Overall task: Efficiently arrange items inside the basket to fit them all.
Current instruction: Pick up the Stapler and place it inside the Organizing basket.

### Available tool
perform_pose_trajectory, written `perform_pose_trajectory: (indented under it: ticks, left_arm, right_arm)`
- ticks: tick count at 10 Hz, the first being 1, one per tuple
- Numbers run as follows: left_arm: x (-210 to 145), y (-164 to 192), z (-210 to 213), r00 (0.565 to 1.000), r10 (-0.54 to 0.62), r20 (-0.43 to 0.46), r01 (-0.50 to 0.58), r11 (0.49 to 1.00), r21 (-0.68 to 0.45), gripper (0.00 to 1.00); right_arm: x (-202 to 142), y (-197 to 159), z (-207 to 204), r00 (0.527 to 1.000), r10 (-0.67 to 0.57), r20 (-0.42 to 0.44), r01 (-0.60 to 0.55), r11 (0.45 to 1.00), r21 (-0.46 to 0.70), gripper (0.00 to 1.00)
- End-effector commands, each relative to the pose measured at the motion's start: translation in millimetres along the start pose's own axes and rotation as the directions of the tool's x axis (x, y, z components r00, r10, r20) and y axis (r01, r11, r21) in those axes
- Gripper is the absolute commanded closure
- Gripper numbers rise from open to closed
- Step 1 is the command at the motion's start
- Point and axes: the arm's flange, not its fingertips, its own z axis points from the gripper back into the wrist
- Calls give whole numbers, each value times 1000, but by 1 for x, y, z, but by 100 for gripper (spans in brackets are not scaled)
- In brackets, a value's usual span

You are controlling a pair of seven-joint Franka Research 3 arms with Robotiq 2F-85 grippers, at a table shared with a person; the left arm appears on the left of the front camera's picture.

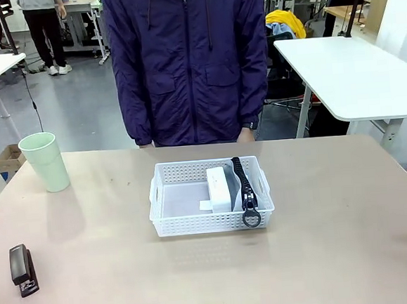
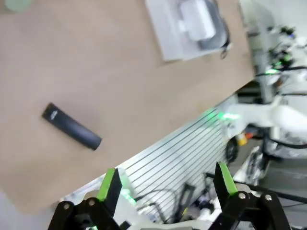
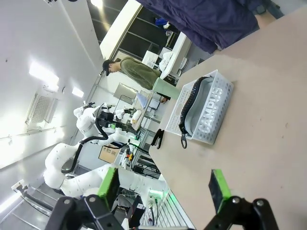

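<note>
The basket [image 1: 209, 223] was set mid-table [image 1: 338, 247], before the person [image 1: 189, 61], with the box [image 1: 218, 188] and the pouch [image 1: 247, 191] stood side by side in its right half. The cup [image 1: 45, 161] and the stapler [image 1: 22, 269] were placed well to its left. The left claw [image 2: 166, 179] and the right claw [image 3: 164, 178] were spread wide, empty.

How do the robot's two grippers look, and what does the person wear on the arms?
The left gripper has a black body and two fingers faced with bright green pads. The right gripper looks the same: black, with green pads. The person wears a dark purple zipped jacket with long sleeves.
</note>
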Motion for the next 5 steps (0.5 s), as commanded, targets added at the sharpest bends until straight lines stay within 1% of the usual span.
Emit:
perform_pose_trajectory:
  ticks: [1,2,3,4,5]
  left_arm:
    - [3,-15,-41,989,-2,-148,32,978,205,0]
    - [3,-20,-58,978,18,-210,43,959,281,0]
    - [9,-15,-75,979,55,-194,25,920,391,0]
    - [15,-9,-86,975,119,-188,-20,888,459,0]
    - [20,-5,-90,974,145,-172,-50,886,462,0]
  right_arm:
    - [1,4,0,1000,-7,14,7,1000,11,0]
    - [1,4,0,1000,-7,14,7,1000,11,0]
    - [1,4,0,1000,-7,14,7,1000,11,0]
    - [1,4,0,1000,-7,14,7,1000,11,0]
    - [1,4,0,1000,-7,14,7,1000,11,0]
